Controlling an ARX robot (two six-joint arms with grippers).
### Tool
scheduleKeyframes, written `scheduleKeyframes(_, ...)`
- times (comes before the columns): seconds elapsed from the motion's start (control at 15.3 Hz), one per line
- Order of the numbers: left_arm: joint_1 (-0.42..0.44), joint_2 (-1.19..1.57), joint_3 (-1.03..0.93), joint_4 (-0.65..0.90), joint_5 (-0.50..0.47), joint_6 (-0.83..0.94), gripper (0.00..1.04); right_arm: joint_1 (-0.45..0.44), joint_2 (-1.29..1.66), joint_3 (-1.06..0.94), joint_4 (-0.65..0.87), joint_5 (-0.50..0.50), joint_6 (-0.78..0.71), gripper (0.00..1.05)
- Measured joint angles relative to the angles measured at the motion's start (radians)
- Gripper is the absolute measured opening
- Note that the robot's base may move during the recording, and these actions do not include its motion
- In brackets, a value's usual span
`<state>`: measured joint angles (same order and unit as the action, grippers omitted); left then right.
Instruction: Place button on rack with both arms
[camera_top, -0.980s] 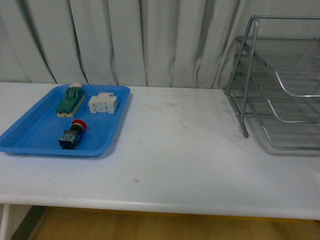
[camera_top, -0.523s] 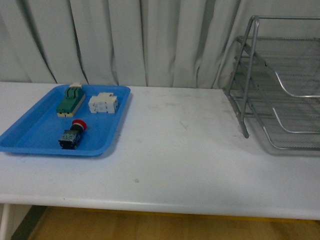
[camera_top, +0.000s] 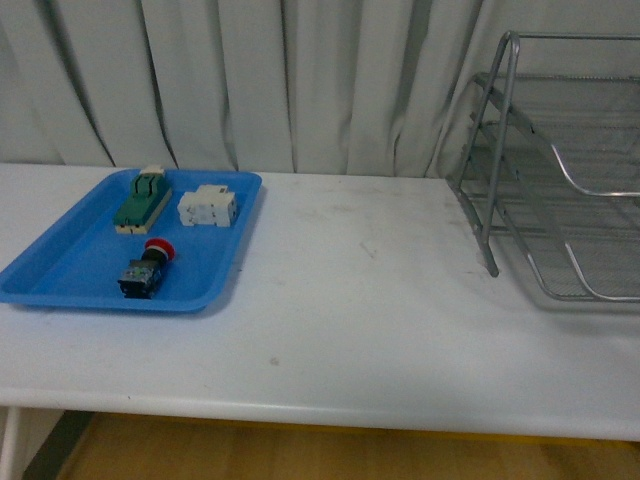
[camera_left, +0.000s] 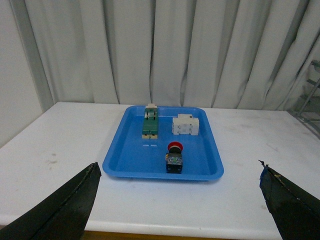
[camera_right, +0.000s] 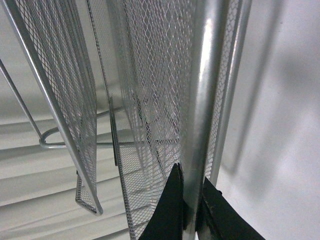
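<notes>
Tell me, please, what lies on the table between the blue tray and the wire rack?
Nothing: the front view shows only bare white table, with a few faint marks, between the blue tray and the rack.

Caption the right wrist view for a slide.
Right gripper closed on the silver frame tube of the rack, its wire-mesh tiers close alongside.

Rack (camera_right: 150, 75): silver mesh tiers, tubular frame, seen close. Right gripper (camera_right: 192, 202): black fingers (camera_right: 172, 212) clamped either side of one frame tube (camera_right: 206, 90).
</notes>
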<state>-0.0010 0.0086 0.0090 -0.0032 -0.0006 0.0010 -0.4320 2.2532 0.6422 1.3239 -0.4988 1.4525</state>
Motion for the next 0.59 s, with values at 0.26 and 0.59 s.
scheduleKeyframes(0.26,0.0,0.0,0.0,0.0,0.0,0.0,0.98,-0.041,-0.039,-0.116,0.015,-0.019,-0.013,0.04)
scheduleKeyframes(0.59,0.0,0.0,0.0,0.0,0.0,0.0,0.98,-0.076,-0.056,-0.291,0.046,-0.055,-0.03,0.04)
